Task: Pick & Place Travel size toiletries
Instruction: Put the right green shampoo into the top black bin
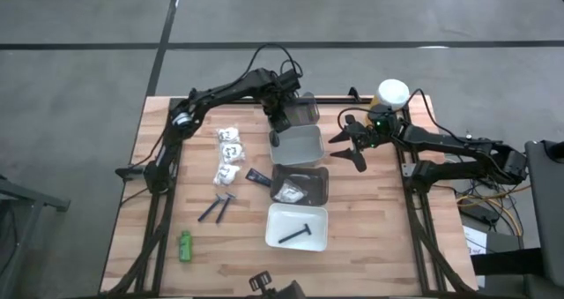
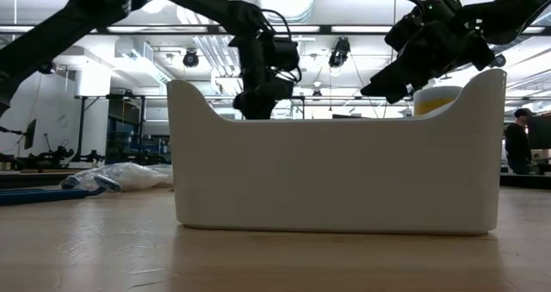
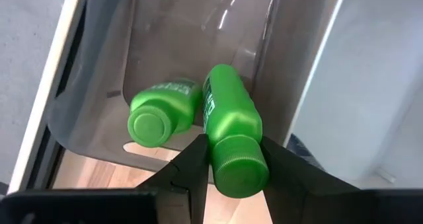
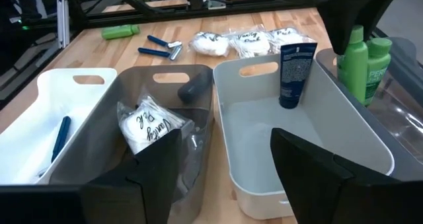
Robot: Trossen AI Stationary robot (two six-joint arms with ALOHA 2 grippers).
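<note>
The left gripper (image 3: 231,159) pinches a small green bottle (image 3: 229,121) just behind its ribbed cap, holding it over a clear bin (image 3: 92,112) where a second green bottle (image 3: 160,110) lies just to one side. The bottle looks light, rigid and smooth-walled, so the ribbed cap likely offers the surest grip. The right gripper (image 1: 355,145) waits with fingers spread beside the grey tray (image 1: 310,149).

Glossy plastic green bottle (image 3: 230,121); wood-plank table (image 1: 379,220).
</note>
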